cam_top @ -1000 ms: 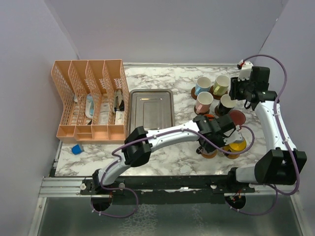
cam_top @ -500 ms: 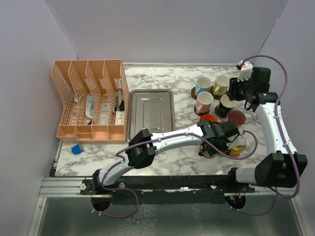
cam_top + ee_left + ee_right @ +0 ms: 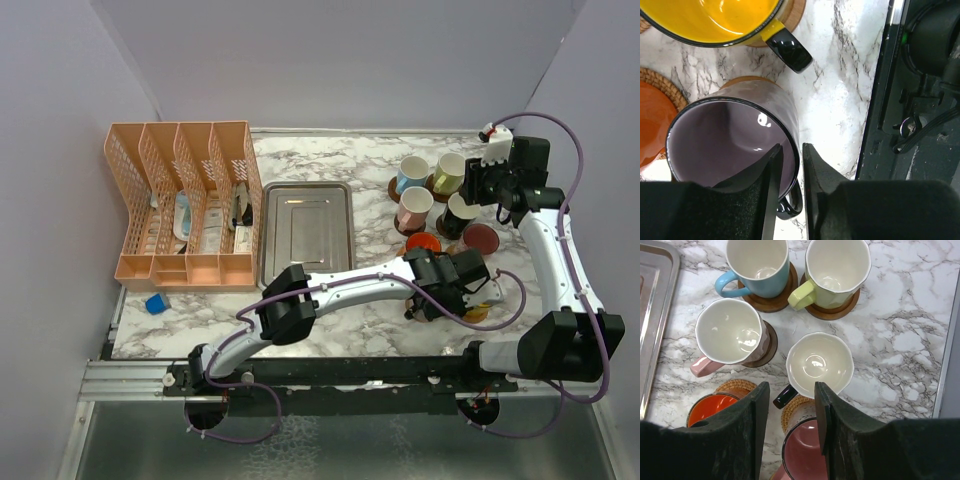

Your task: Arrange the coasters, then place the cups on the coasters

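Left gripper [image 3: 791,148] seemingly barely parted

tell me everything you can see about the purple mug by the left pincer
The glossy purple ceramic-looking mug stands mouth up on a round wooden coaster, empty, lilac inside with a dark rim. Its dark handle points toward the left pincer, whose fingers straddle the wall beside it, one inside, one outside; whether they pinch it is unclear.

Glossy cups [image 3: 730,332], woody coasters [image 3: 832,314]

Marble table [image 3: 330,160] — on it a steel tray [image 3: 306,232], peach mesh organizer [image 3: 185,205], blue block [image 3: 156,303] and coasters [image 3: 771,304].
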`<state>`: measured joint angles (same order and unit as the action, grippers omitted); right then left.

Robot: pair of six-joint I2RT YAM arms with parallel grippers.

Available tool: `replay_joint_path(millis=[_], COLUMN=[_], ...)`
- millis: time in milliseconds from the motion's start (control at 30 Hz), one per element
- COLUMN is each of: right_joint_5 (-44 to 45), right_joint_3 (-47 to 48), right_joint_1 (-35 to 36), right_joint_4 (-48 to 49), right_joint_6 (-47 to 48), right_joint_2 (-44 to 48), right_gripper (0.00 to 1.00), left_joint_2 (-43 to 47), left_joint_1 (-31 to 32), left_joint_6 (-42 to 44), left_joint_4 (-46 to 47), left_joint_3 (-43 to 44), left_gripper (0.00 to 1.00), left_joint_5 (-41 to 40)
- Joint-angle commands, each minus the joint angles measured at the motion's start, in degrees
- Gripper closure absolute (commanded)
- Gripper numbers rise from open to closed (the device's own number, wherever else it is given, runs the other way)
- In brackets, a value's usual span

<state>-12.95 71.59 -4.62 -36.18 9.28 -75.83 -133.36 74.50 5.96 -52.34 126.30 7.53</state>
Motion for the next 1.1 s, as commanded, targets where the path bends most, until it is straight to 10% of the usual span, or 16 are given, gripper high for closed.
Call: replay_joint_path(millis=[0,600,1067], right_joint_5=[-1.83,-4.25,-4.39], right_joint_3=[-0.37,8.75,13.73], right_joint_1=[-0.37,-0.3,1.25], right_joint_4=[-0.36,-3.53,-0.93], right_joint_6=[0.97,2.42,3.62], right_joint_2=[0.78,-2.37,-6.06], right_gripper=[0.57,0.53,0.12], left_joint_2=[-0.47,17.06,37.69], left_joint_1=[0.57,-0.42,-23.68], left_joint_6=[0.45,9.25,12.86], left_joint_4=[0.14,-0.3,11.52], left_joint_3=[3.28,-1.61,-21.5], left_gripper=[0.7,0.27,0.12], left_joint_5=[-1.96,-2.77,-13.0])
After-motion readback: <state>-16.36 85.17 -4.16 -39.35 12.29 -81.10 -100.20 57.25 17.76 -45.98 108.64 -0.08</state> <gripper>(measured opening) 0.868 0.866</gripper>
